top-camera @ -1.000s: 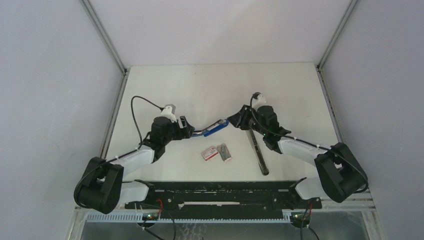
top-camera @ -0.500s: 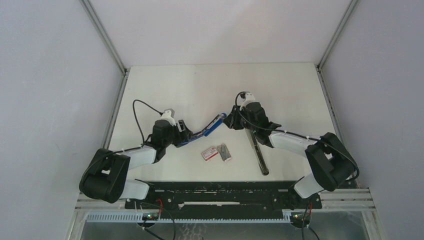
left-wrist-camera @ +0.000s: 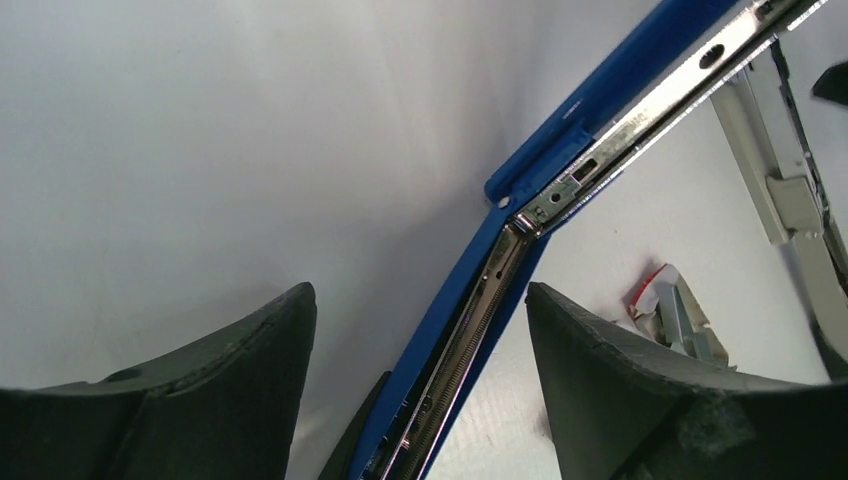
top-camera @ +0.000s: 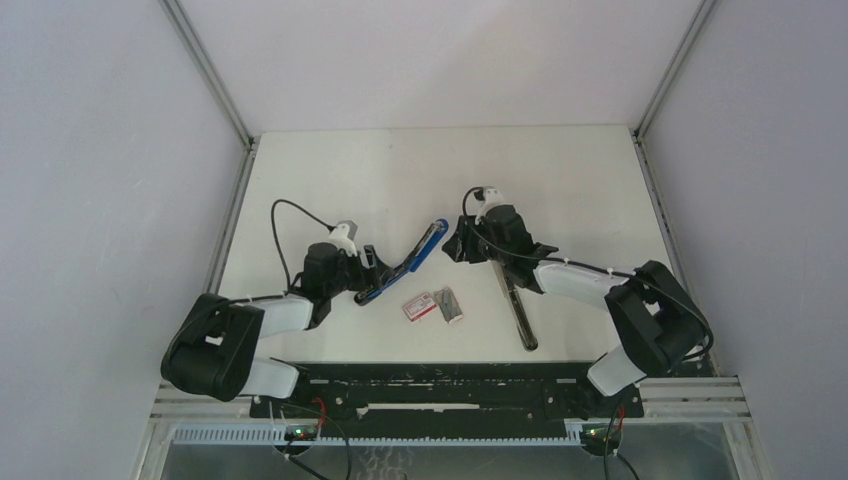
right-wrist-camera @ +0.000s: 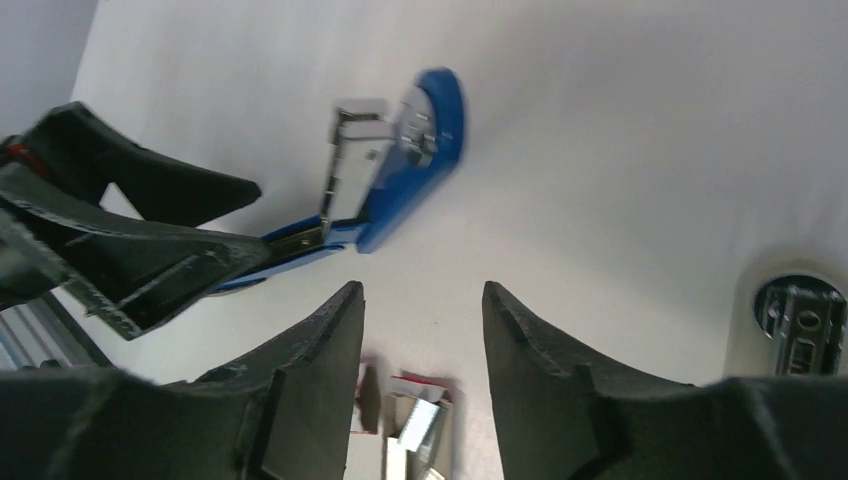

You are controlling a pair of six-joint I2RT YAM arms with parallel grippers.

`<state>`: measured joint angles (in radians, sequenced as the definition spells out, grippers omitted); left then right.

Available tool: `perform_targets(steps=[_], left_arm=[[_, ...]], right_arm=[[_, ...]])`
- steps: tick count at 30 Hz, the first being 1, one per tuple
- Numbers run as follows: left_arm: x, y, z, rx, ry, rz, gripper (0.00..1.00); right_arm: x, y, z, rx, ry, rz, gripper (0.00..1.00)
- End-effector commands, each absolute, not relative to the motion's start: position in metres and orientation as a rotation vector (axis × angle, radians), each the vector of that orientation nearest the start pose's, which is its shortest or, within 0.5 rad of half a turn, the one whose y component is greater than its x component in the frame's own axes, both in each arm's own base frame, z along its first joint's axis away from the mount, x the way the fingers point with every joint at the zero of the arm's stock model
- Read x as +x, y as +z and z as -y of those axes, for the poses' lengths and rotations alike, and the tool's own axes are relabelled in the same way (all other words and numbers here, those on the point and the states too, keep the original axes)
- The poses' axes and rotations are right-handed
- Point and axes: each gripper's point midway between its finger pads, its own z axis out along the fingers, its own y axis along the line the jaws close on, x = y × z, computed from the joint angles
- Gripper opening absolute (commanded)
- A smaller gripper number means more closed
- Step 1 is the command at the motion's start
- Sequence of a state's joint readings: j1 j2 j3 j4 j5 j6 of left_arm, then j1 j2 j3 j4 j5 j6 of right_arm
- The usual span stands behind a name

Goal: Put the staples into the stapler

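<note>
The blue stapler point(top-camera: 405, 262) lies opened out across the table's middle, its metal channel facing up. It also shows in the left wrist view point(left-wrist-camera: 600, 110) and the right wrist view point(right-wrist-camera: 420, 150). My left gripper point(top-camera: 372, 268) is open, its fingers standing on either side of the stapler's near end without touching it point(left-wrist-camera: 418, 290). My right gripper point(top-camera: 452, 245) is open and empty by the stapler's far end point(right-wrist-camera: 422, 290). The red-and-white staple box point(top-camera: 418, 305) and its grey tray of staples point(top-camera: 451, 304) lie just in front of the stapler, below my right fingers point(right-wrist-camera: 420, 420).
A long black-and-silver bar point(top-camera: 515, 300) lies on the table under my right forearm, running toward the near edge; it also shows in the left wrist view point(left-wrist-camera: 790, 170). Grey walls enclose the table on three sides.
The left gripper has drawn back toward its base and the stapler's near end has moved with it, leaving the stapler steeper. The right gripper has shifted left, beside the far end.
</note>
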<state>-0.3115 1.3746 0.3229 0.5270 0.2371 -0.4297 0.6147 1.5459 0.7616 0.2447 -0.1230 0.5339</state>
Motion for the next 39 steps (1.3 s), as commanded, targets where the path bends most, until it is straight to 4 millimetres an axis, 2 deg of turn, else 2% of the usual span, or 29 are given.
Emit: perform_targets(steps=[1, 6, 11, 13, 14, 18, 22, 26, 30, 33, 35, 37, 39], left_arm=[[0.293, 0.049, 0.169, 0.168, -0.732, -2.086, 0.82], [0.292, 0.042, 0.173, 0.254, -0.581, -2.157, 0.84], [0.291, 0.034, 0.171, 0.286, -0.455, -2.206, 0.83], [0.292, 0.031, 0.169, 0.289, -0.432, -2.219, 0.77], [0.288, 0.029, 0.177, 0.326, -0.435, -2.225, 0.73], [0.284, 0.019, 0.180, 0.366, -0.382, -2.258, 0.53], [0.283, 0.015, 0.182, 0.390, -0.345, -2.265, 0.40], [0.283, 0.013, 0.183, 0.400, -0.332, -2.274, 0.32], [0.281, 0.014, 0.184, 0.414, -0.336, -2.269, 0.30], [0.280, 0.015, 0.186, 0.421, -0.346, -2.262, 0.31], [0.280, 0.017, 0.186, 0.421, -0.355, -2.258, 0.36], [0.281, 0.023, 0.190, 0.423, -0.379, -2.241, 0.47], [0.282, 0.036, 0.196, 0.418, -0.425, -2.207, 0.66]], right_arm=[[0.328, 0.152, -0.300, -0.308, 0.791, -2.034, 0.49], [0.346, 0.161, -0.310, -0.365, 0.636, -2.036, 0.56], [0.366, 0.152, -0.310, -0.375, 0.485, -2.053, 0.57], [0.374, 0.146, -0.311, -0.381, 0.441, -2.062, 0.56], [0.378, 0.144, -0.311, -0.386, 0.421, -2.065, 0.55], [0.391, 0.131, -0.311, -0.402, 0.344, -2.089, 0.52], [0.401, 0.113, -0.303, -0.367, 0.305, -2.136, 0.47], [0.405, 0.088, -0.291, -0.314, 0.309, -2.214, 0.43], [0.409, 0.078, -0.293, -0.313, 0.393, -2.244, 0.42], [0.408, 0.085, -0.296, -0.308, 0.482, -2.248, 0.42], [0.402, 0.094, -0.298, -0.319, 0.538, -2.245, 0.43], [0.391, 0.108, -0.296, -0.330, 0.572, -2.231, 0.45], [0.377, 0.117, -0.292, -0.330, 0.600, -2.242, 0.48]])
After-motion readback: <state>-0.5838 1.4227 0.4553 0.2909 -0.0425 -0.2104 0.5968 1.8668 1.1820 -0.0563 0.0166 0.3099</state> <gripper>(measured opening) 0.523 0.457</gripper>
